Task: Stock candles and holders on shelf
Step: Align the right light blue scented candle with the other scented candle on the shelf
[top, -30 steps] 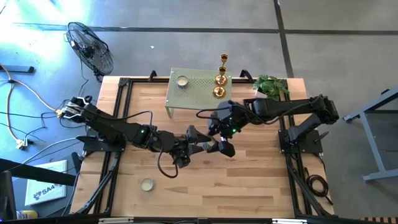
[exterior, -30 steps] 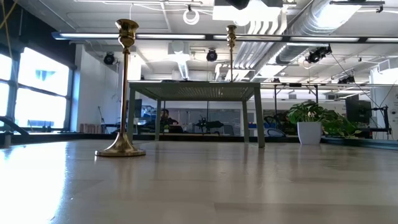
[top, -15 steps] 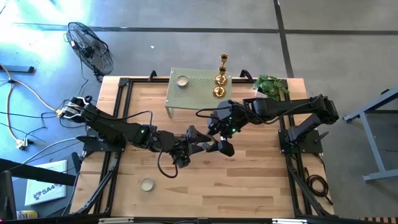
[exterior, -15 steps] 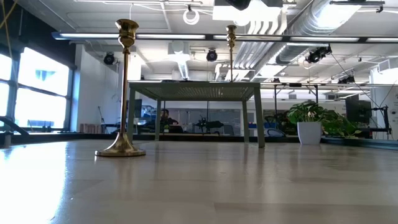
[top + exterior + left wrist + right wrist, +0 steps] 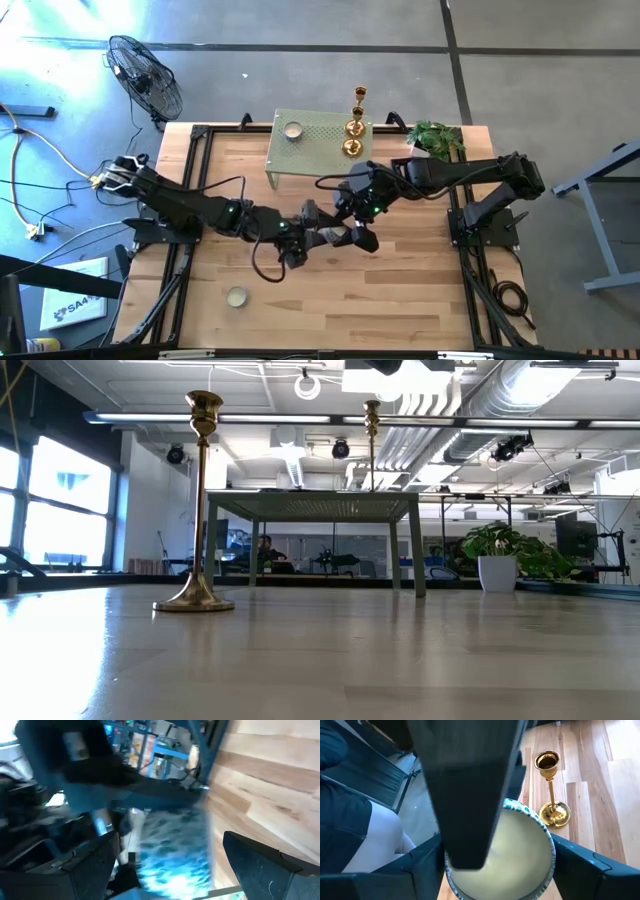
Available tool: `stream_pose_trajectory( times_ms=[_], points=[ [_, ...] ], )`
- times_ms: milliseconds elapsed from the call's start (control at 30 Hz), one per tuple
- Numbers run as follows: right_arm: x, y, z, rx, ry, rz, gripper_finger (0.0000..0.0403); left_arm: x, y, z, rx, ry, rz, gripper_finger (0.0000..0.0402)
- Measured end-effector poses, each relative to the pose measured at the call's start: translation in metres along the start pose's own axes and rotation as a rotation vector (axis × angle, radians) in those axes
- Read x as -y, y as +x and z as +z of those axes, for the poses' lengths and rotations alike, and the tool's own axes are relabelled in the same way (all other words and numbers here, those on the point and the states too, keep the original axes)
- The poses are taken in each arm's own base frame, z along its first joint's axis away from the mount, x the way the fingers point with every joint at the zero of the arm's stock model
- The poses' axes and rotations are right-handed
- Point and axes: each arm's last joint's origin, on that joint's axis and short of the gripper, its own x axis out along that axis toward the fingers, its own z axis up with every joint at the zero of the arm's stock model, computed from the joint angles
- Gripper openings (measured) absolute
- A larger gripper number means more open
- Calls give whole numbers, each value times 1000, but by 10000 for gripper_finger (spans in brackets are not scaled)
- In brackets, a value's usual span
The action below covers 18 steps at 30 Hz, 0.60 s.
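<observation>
My two grippers meet over the middle of the table. My right gripper (image 5: 352, 237) is shut on a cream candle (image 5: 515, 855) with a blue-patterned wall. My left gripper (image 5: 325, 235) is open, one finger (image 5: 470, 795) over the candle's top face, and the candle's wall (image 5: 172, 850) shows blurred between its fingers. The green shelf (image 5: 315, 160) at the far middle carries one candle (image 5: 292, 130) and two gold holders (image 5: 355, 128) (image 5: 351, 147). Another candle (image 5: 236, 296) lies on the table, near left. A tall gold holder (image 5: 200, 500) (image 5: 551, 790) stands on the wood on its round base. My right gripper pinches the candle's round rim (image 5: 550, 851) between its two fingers (image 5: 580, 865), one on either side. It comes slanting down from the table's right side. The candle is lifted clear of the table. My left gripper's fingers stand on either side of the candle's flat faces; whether they touch it cannot be told.
A potted plant (image 5: 436, 138) stands at the far right corner beside the shelf. Black frame rails (image 5: 200, 170) run along the table's edges. Bare wood (image 5: 400, 300) lies along the near side.
My left gripper's wrist has shifted a little beside the candle, close to my right gripper. My right gripper and the things on the shelf and table have kept still.
</observation>
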Motion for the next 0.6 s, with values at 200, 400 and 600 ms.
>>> stream_pose_trajectory(
  times_ms=[200, 400, 600],
  points=[
    [0, 0, -1, -10, -5, -3, 289, 7, 7, 0, -20, -17, -14, 356],
    [0, 0, -1, -16, -3, 2, 289, 7, 8, 1, -19, 7, 3, 351],
    [0, 0, -1, -16, -2, 3, 289, 7, 9, 1, -20, 12, -1, 292]
  ],
)
